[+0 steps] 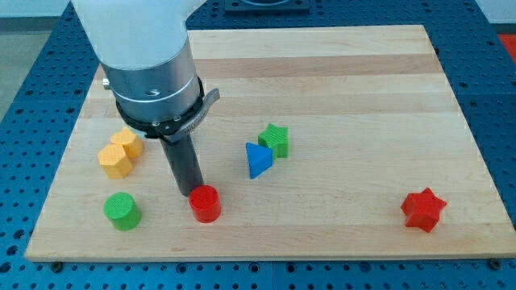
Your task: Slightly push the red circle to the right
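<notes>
The red circle lies near the view's bottom, left of centre, on the wooden board. My tip rests on the board just at the red circle's upper left, touching it or nearly so. The dark rod rises from there to the large grey and white arm body at the view's top left.
A green circle lies left of the red circle. Two yellow blocks sit above it. A blue triangle and a green star sit at centre. A red star lies at bottom right.
</notes>
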Robot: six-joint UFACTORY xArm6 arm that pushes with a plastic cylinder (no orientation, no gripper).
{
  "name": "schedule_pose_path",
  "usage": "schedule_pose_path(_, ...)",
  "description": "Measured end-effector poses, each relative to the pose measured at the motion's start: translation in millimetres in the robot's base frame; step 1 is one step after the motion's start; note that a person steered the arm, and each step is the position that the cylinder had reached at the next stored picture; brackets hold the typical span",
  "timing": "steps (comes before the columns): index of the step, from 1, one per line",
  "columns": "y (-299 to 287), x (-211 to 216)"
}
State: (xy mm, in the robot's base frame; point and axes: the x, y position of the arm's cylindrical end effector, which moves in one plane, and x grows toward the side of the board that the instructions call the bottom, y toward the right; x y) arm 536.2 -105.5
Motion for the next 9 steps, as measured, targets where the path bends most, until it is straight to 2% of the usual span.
schedule_pose_path(3,-30.4,10.4)
schedule_pose_path(4,-32.0,30.9)
schedule_pose_path(7,-32.0,10.8)
schedule_pose_path(9,-10.1,33.9)
